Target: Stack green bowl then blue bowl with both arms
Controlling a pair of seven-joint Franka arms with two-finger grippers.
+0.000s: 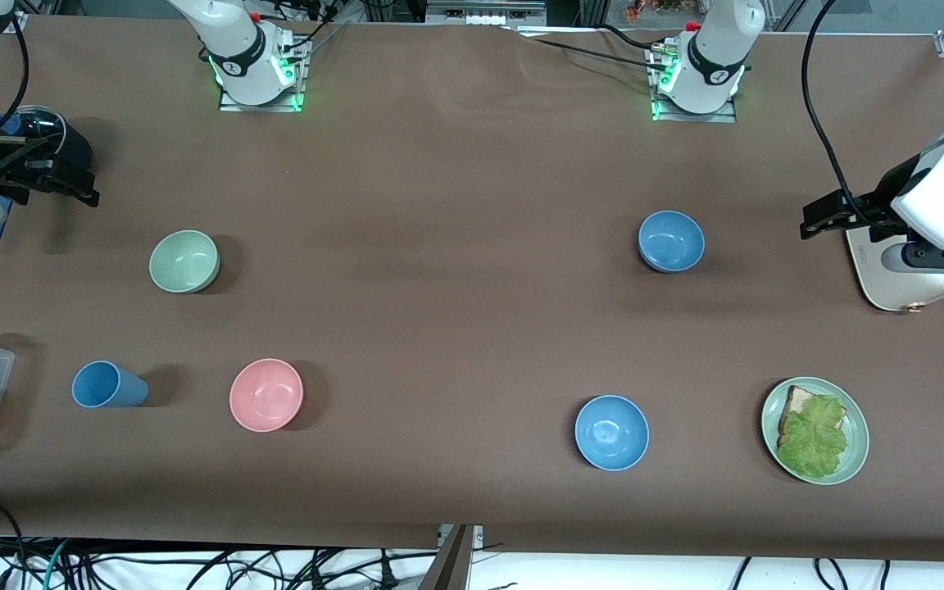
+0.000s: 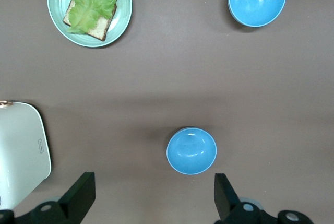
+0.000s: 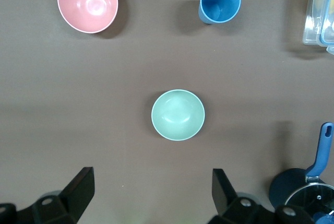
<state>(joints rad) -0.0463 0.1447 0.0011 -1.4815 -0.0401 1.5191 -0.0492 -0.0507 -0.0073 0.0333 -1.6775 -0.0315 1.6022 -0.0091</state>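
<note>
Nothing is stacked yet. The green bowl (image 1: 184, 261) sits upright on the counter (image 1: 439, 270), farther from the front camera than the pink bowl (image 1: 266, 394) and toward the right arm's end. The right gripper (image 3: 151, 192) hangs above the counter beside the green bowl, fingers (image 3: 81, 190) spread wide and empty. The left gripper (image 2: 154, 195) is likewise released and holds nothing, over the white board (image 1: 898, 279) near the blue bowl (image 1: 671, 241).

The main risk is picking the wrong blue one: a brighter blue bowl (image 1: 612, 432) lies nearer the front camera than the dusty blue bowl, close to the green plate (image 1: 815, 431). A shallow rim pinch could also let either bowl tip or slide during the lift.
</note>
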